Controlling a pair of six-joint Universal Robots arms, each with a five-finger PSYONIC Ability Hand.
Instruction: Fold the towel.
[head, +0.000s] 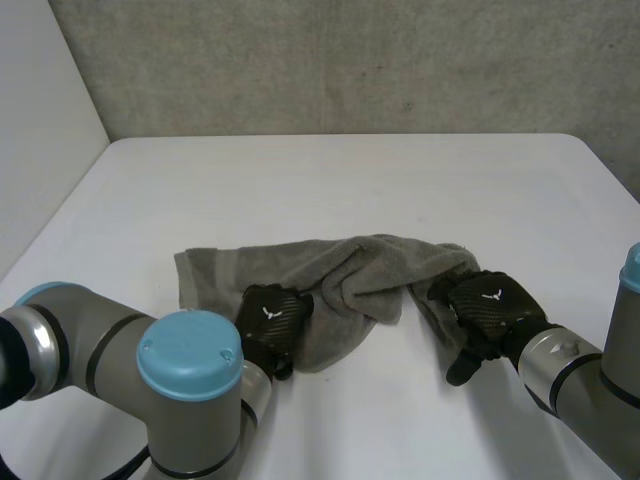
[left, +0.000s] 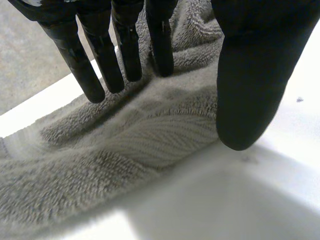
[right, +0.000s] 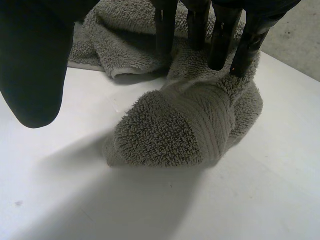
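You have a white counter (head: 350, 180) with a grey wall (head: 350, 60) behind it. One grey towel (head: 340, 275) lies rumpled under both your hands. Its long axis runs from one hand across to the other, and a thick fold is bunched up midway. Your left hand (head: 272, 312) sits on the towel's near edge, toward its flatter end. Its fingers (left: 95, 75) are straight with their tips resting on the cloth, and the thumb is spread apart at the hem, gripping nothing. Your right hand (head: 492, 305) is at the other, heaped end. Its straight fingers (right: 220, 45) press into the pile, and the thumb is spread wide over the counter, holding nothing.
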